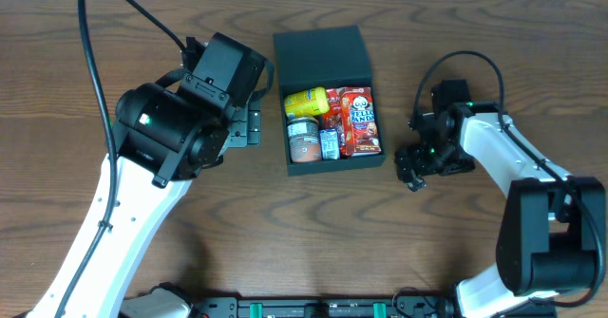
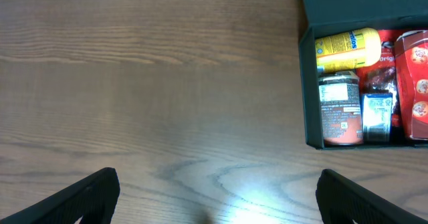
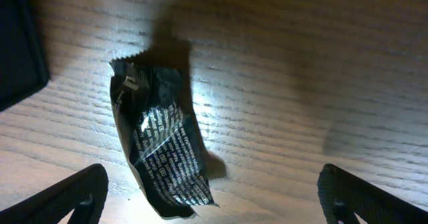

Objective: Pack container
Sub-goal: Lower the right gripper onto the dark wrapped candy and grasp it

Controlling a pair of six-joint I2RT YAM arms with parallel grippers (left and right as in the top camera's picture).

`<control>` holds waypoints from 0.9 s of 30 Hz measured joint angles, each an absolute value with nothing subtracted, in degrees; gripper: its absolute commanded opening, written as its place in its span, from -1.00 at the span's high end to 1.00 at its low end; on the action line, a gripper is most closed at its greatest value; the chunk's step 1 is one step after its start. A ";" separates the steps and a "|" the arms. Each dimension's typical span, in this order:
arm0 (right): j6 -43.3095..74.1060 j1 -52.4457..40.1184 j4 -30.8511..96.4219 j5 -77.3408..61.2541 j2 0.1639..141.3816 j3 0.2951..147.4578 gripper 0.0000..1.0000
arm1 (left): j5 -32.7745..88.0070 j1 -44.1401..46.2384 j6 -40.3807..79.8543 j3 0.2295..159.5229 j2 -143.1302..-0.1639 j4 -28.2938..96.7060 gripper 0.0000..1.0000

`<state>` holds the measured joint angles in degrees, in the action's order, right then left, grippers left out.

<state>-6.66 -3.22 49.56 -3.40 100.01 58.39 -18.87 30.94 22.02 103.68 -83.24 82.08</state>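
The dark teal-green container (image 1: 289, 81) stands open at the table's middle, its flat lid (image 1: 321, 54) laid back. Inside are a yellow pack (image 1: 306, 101), a can (image 1: 303, 140), a small blue pack (image 1: 329, 144) and a red snack pack (image 1: 358, 119). My left gripper (image 1: 249, 126) is open and empty, just left of the container; the container's wall shows in the left wrist view (image 2: 309, 90). My right gripper (image 1: 413, 168) is open, low over the table right of the container. In the right wrist view a black snack pack (image 3: 157, 150) lies on the table between the open fingers (image 3: 214, 197), nearer the left one.
The table is dark wood (image 1: 494, 33). A dark corner of the container shows at the top left of the right wrist view (image 3: 17, 43). Black cables run from both arms over the table.
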 measured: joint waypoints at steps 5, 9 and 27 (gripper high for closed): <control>-6.39 -3.25 49.08 -3.36 100.03 57.91 -0.98 | -18.87 30.94 22.00 103.68 -83.24 82.08 -0.90; -6.26 -3.25 48.60 -3.22 100.03 57.82 -0.98 | -18.87 30.94 22.00 103.68 -83.24 82.06 -0.90; -4.38 -4.14 45.71 -3.18 100.03 55.53 0.03 | -18.87 30.94 21.98 103.68 -83.24 82.06 -0.90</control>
